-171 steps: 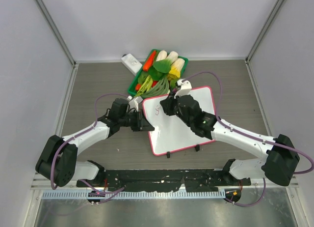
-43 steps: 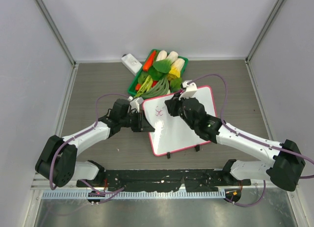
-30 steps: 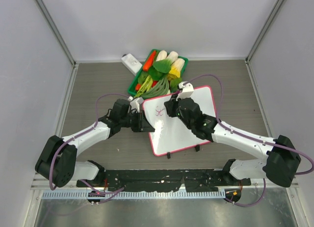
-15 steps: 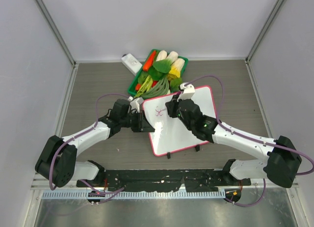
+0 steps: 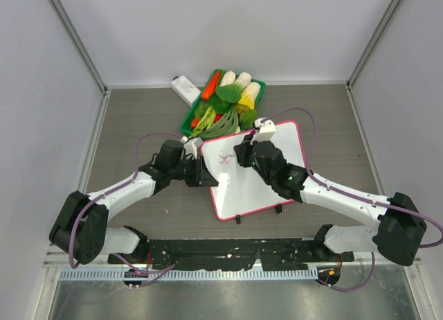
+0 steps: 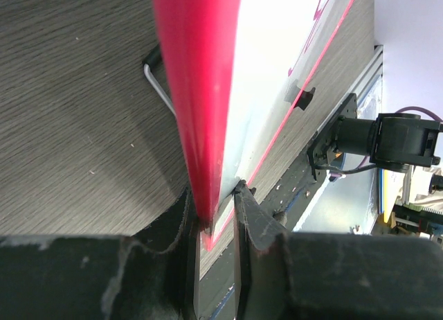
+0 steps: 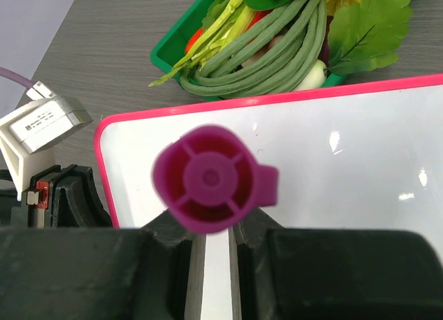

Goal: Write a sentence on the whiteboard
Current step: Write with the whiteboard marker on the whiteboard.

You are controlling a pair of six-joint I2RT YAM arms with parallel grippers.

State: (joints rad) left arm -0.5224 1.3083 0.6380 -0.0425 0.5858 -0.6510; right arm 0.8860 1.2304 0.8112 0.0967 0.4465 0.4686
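Observation:
The whiteboard (image 5: 242,188) lies tilted on the table, white with a pink-red rim. My left gripper (image 5: 207,174) is shut on its left edge. In the left wrist view the rim (image 6: 197,91) runs down between the closed fingers of that gripper (image 6: 216,203). My right gripper (image 5: 243,152) hovers over the board's upper left part, shut on a magenta marker (image 7: 211,178) whose rear cap faces the wrist camera. Of the sentence, a few thin magenta strokes (image 5: 223,158) show near the top left corner. The marker's tip is hidden.
A green basket (image 5: 187,119) of vegetables stands just behind the board, close to the right gripper (image 7: 213,233). A small white block (image 5: 185,89) lies left of the basket. Two black clips (image 5: 237,218) stick out at the board's near edge. Walls close in three sides.
The right gripper with the marker has shifted slightly over the board's top left area. The magenta marks have grown since the earliest frame. The left arm has stayed still.

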